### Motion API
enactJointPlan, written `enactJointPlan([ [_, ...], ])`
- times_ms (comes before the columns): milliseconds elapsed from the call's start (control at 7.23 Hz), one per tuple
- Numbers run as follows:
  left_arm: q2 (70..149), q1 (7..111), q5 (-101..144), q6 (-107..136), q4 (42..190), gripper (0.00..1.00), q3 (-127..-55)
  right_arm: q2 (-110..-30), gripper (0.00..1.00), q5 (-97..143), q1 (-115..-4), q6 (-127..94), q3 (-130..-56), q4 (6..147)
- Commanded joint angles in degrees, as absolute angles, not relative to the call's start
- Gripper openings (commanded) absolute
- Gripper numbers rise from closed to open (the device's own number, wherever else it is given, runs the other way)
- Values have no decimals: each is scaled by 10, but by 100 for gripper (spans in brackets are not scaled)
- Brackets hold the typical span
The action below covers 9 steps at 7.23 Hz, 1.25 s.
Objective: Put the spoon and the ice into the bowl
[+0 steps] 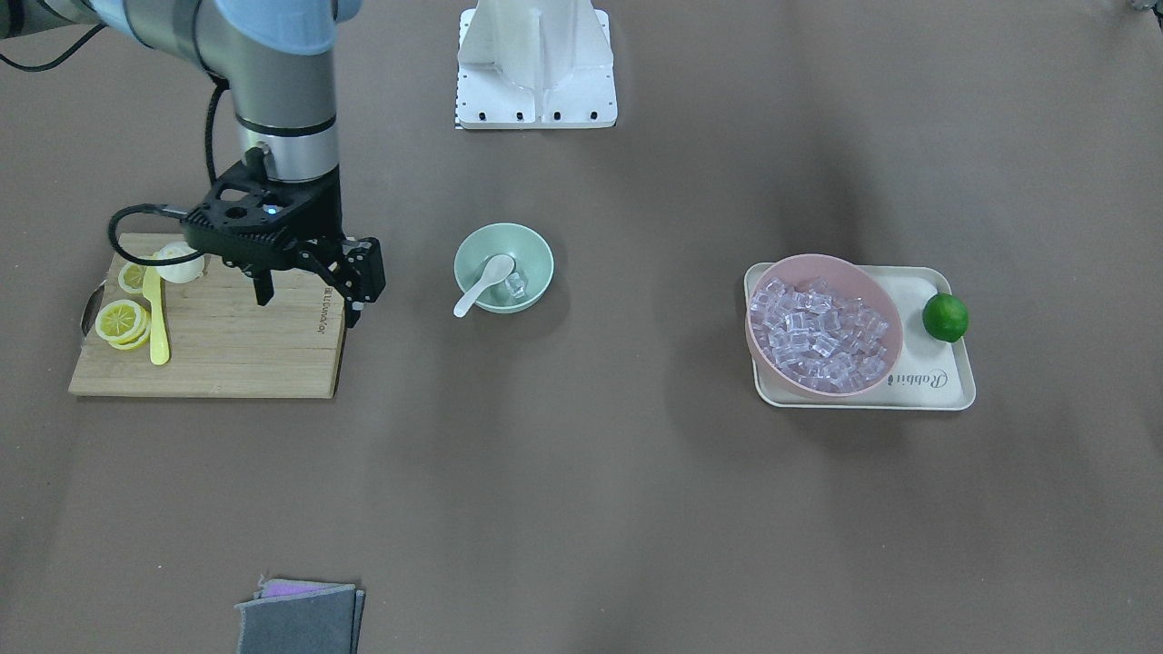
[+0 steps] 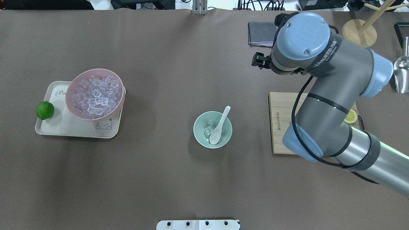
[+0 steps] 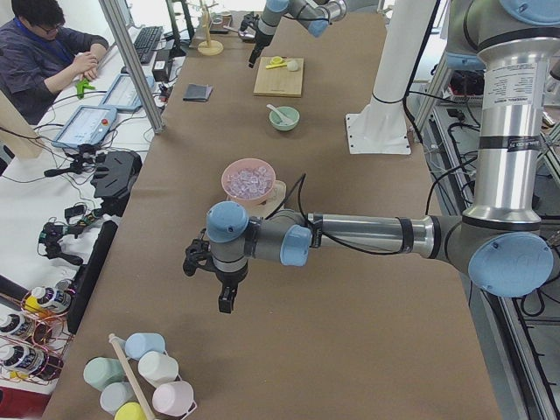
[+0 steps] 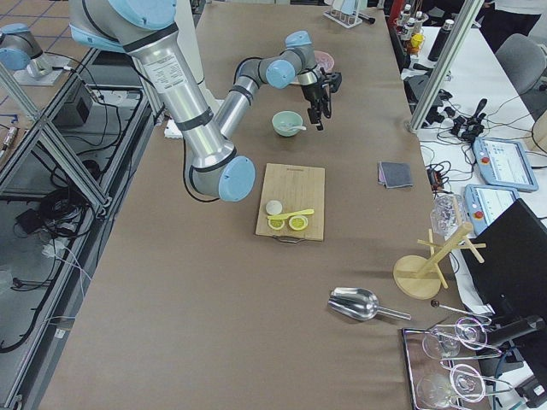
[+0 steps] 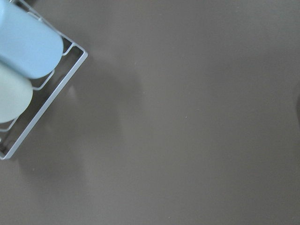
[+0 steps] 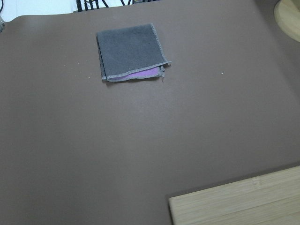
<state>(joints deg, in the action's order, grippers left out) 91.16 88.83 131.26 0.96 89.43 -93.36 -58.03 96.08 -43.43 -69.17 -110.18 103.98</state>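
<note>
The white spoon (image 1: pixel 482 283) lies in the mint-green bowl (image 1: pixel 538 252) at mid-table, scoop inside and handle over the rim. It also shows in the overhead view (image 2: pixel 218 127). A few clear ice cubes (image 1: pixel 515 287) sit in the bowl (image 2: pixel 198 123) beside the scoop. My right gripper (image 1: pixel 309 307) hangs open and empty above the edge of the cutting board (image 1: pixel 227 354), apart from the bowl. My left gripper (image 3: pixel 226 302) shows only in the exterior left view, over the table near the cup rack; I cannot tell if it is open or shut.
A pink bowl (image 1: pixel 886 313) full of ice stands on a cream tray (image 1: pixel 945 386) with a lime (image 1: pixel 945 317). Lemon slices (image 1: pixel 121 321) and a yellow knife (image 1: pixel 157 313) lie on the board. A grey cloth (image 1: pixel 300 618), a cup rack (image 5: pixel 51 101) and a metal scoop (image 4: pixel 355 303) lie farther off.
</note>
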Motion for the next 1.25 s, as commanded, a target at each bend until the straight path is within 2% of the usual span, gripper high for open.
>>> enactJointPlan([
  [0, 943, 900, 1317, 5, 745, 98, -994, -648, 100, 1073, -530, -505, -1123, 1040],
  [138, 935, 899, 1317, 7, 744, 98, -1003, -699, 100, 1119, -587, -382, -1123, 1029],
  [415, 935, 898, 1317, 11, 744, 98, -1001, -827, 100, 1190, -665, -291, -1097, 889],
  [692, 921, 898, 1318, 5, 791, 98, -980, -920, 100, 1291, -763, -169, -1009, 739],
  [969, 894, 898, 1317, 6, 839, 98, -979, -951, 100, 1335, -880, -17, -950, 731],
  [1107, 893, 898, 1317, 6, 839, 98, -979, -949, 100, 1333, -909, 15, -957, 776],
])
